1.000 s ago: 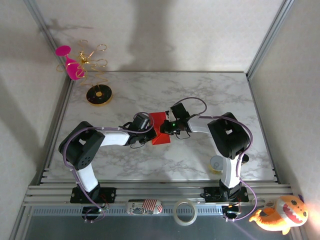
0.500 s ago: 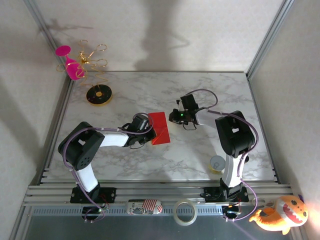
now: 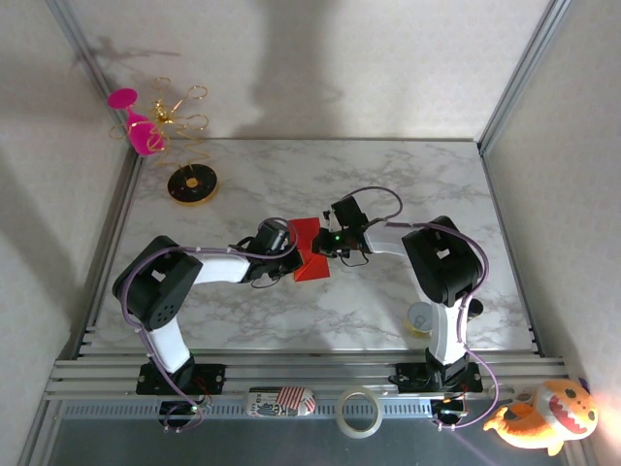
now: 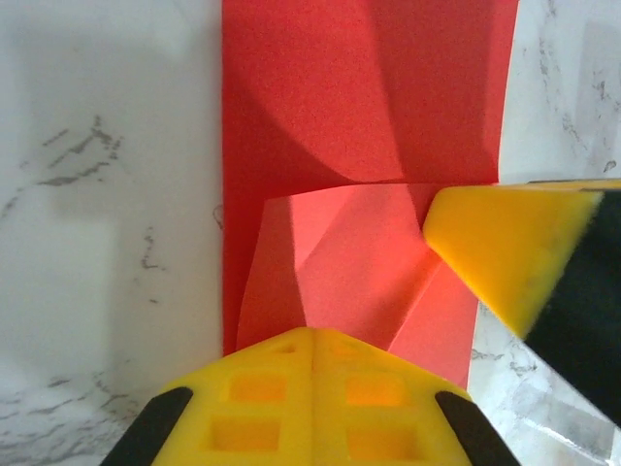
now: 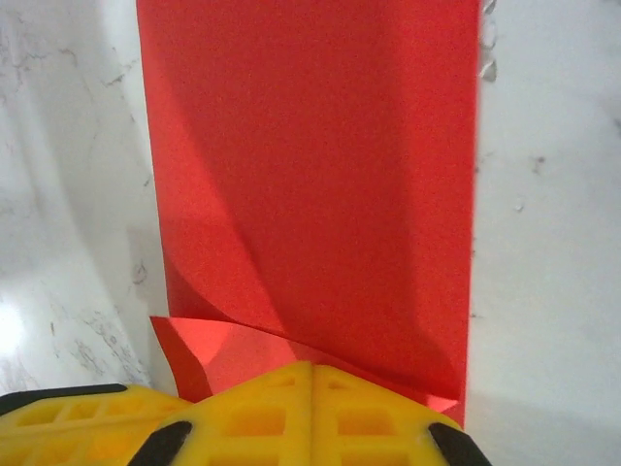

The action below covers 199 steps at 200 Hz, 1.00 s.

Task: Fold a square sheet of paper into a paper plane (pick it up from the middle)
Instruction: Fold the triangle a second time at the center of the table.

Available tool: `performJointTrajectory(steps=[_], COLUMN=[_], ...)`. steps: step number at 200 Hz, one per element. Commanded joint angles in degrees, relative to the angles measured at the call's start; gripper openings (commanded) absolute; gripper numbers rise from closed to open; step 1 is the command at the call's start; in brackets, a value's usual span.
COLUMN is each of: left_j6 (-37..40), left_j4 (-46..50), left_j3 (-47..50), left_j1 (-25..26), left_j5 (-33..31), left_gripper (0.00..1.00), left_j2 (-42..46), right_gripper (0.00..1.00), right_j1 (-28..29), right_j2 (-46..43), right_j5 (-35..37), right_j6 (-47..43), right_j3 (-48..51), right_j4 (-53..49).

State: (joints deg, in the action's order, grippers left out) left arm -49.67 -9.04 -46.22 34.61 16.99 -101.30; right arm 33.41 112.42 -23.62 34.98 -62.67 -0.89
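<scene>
Top view: your red paper sheet lies mid-desk, partly folded, between both tools. Left tool touches its left edge, right tool its right edge.
Left wrist: left tool closed, tips at raised flap; right tool's yellow pad touches same flap.
Right wrist: right tool closed, tips on sheet's raised flap, where you see small corner turned up.

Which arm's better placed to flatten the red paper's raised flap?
Left, likely: the left gripper, shut, sits squarely at the raised flap of the paper; the right gripper, also shut, touches just its corner.
</scene>
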Motion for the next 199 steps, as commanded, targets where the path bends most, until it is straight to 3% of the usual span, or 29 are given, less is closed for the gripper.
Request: performJointTrajectory(steps=[1,38,69,158,199], left_j6=[3.81,6.68,5.31,4.49,7.30], left_j4=[6.72,4.99,1.57,0.77,6.01], left_j3=[-2.21,-5.24,-4.29,-0.45,1.84], left_j1=[-0.69,0.08,0.42,1.07,1.51], left_j5=[1.56,5.62,8.05,7.71,5.61], left_gripper=[0.00,0.08,0.08,0.06,0.05], left_j2=[0.85,2.19,0.52,-3.34,-2.40], right_gripper=[0.03,0.03,0.03,0.02,0.02], right_j1=[-0.01,-0.01,-0.01,0.01,0.03], right_j2=[2.64,3.68,3.86,4.55,4.81], right_j5=[2.94,4.32,4.28,4.15,4.41], right_j6=[0.46,1.12,1.74,1.77,1.67], right_j3=[-0.93,-0.19,0.19,-0.03,-0.08], right_j4=[-3.78,-5.18,-5.18,-5.97,-6.41])
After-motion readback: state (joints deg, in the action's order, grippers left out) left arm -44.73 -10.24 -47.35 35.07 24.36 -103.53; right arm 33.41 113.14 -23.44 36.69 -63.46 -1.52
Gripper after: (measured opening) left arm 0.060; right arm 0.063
